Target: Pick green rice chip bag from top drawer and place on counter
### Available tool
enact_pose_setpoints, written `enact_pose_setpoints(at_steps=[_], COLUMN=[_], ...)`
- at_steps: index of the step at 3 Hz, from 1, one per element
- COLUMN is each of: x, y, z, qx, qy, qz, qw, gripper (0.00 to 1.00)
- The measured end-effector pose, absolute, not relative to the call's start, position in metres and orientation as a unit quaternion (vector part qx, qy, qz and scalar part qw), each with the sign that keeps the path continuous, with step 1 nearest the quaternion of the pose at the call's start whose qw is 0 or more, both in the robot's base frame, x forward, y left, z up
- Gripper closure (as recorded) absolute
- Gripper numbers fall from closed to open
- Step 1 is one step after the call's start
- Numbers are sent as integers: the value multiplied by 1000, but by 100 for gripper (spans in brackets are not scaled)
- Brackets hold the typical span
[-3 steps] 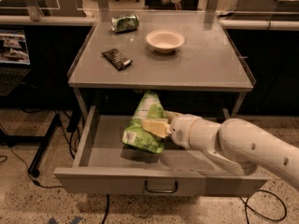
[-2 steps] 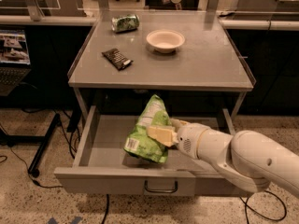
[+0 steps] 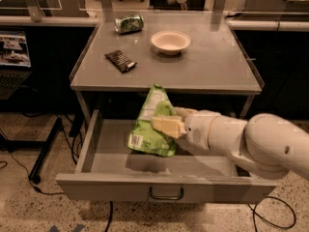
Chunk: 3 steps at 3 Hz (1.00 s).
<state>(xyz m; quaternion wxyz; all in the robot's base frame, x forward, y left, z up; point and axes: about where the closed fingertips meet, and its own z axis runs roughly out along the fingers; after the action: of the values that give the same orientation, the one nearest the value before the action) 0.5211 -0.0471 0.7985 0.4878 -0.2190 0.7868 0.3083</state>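
The green rice chip bag (image 3: 150,129) is light green and wrinkly, with a white label at its lower left corner. It hangs tilted above the floor of the open top drawer (image 3: 111,156), its upper tip in front of the counter's front edge. My gripper (image 3: 168,124) reaches in from the right on a thick white arm and is shut on the bag's right side. The counter (image 3: 212,66) is the grey tabletop above the drawer. A curved handle (image 3: 165,195) sits at the drawer's front centre.
On the counter stand a white bowl (image 3: 170,41), a silvery green can on its side (image 3: 129,23) and a flat dark brown wrapper (image 3: 120,60). A laptop (image 3: 13,57) is at the far left. Cables run across the speckled floor.
The bag has risen off the drawer floor and moved up with my gripper, so its top now overlaps the counter's front edge.
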Motion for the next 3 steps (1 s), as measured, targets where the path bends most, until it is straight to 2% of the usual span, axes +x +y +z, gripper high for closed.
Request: enact_pose_setpoints(at_steps=[2,3], x=[567,595], y=[-33,-42], z=[902,923], qx=[-302,-299], qy=[758,759], qz=[250,226], qw=[521,531], gripper=[100,100])
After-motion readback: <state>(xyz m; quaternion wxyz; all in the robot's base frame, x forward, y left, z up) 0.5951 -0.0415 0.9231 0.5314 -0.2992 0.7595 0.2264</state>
